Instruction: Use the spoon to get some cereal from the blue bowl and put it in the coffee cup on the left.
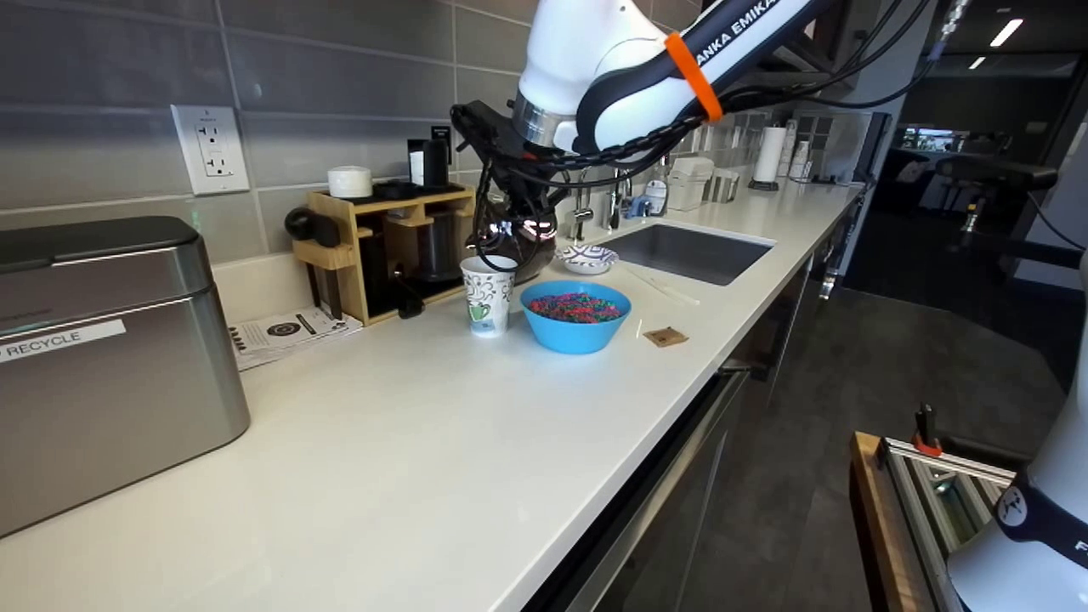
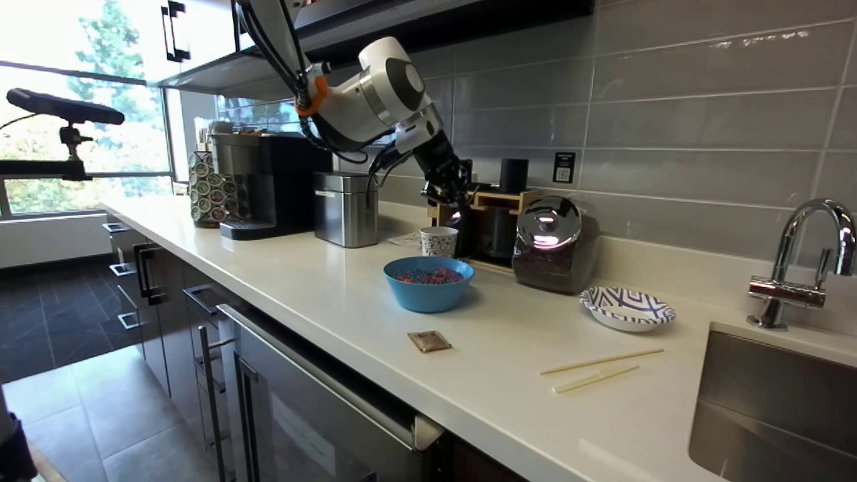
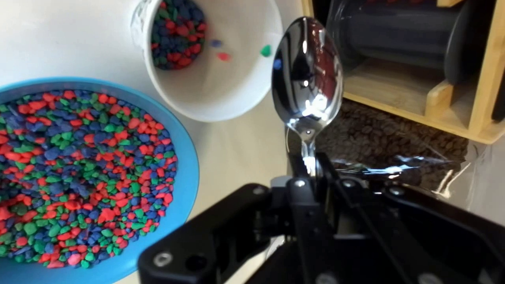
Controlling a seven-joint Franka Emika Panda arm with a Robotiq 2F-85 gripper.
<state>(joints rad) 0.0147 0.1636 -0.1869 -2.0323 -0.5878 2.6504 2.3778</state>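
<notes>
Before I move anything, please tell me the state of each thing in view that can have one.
Fingers: closed on the spoon.
Spoon: held, no heap showing; blue fleck at its edge.
Cup: upright, coloured bits inside, a few on its wall.
Bowl: upright, holding many more coloured bits.
Packet: lying flat; sealed or torn, cannot tell.
Jar: closed, dark beans inside.
Dish: right side up.
Bin: closed.
Tap: no flow visible.

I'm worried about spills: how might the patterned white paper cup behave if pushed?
The patterned white paper cup, taller than wide, could tip if pushed high. Its thin-looking wall may dent. The red, green and blue bits low inside probably steady it slightly.
</notes>
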